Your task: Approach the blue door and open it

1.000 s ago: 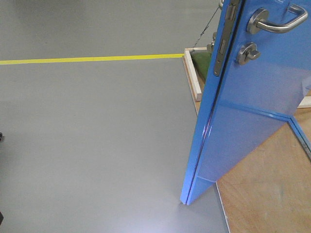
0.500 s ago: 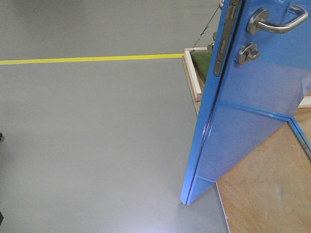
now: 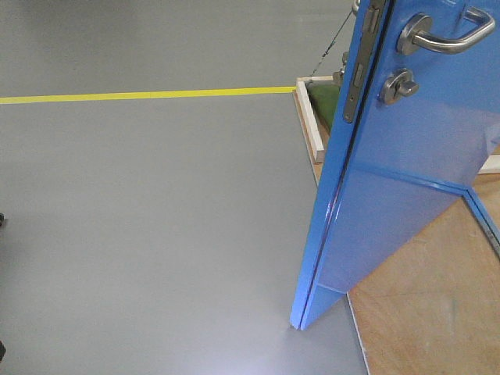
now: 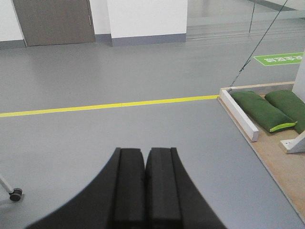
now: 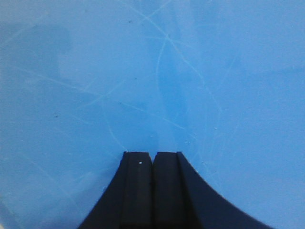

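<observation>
Blue door (image 3: 406,195) fills the right of the front view, its latch edge toward the camera and its lower corner out over the grey floor (image 3: 156,234), just past the plywood base (image 3: 437,320). A silver lever handle (image 3: 445,35) sits above a round thumb-turn lock (image 3: 398,84), beside a metal edge plate (image 3: 359,78). The right pincer (image 5: 152,156) is pressed closed, holding nothing, with scuffed blue panel close ahead; contact cannot be told. The left pincer (image 4: 145,155), likewise closed and empty, faces a yellow floor line (image 4: 109,105) and green sandbags (image 4: 259,109).
</observation>
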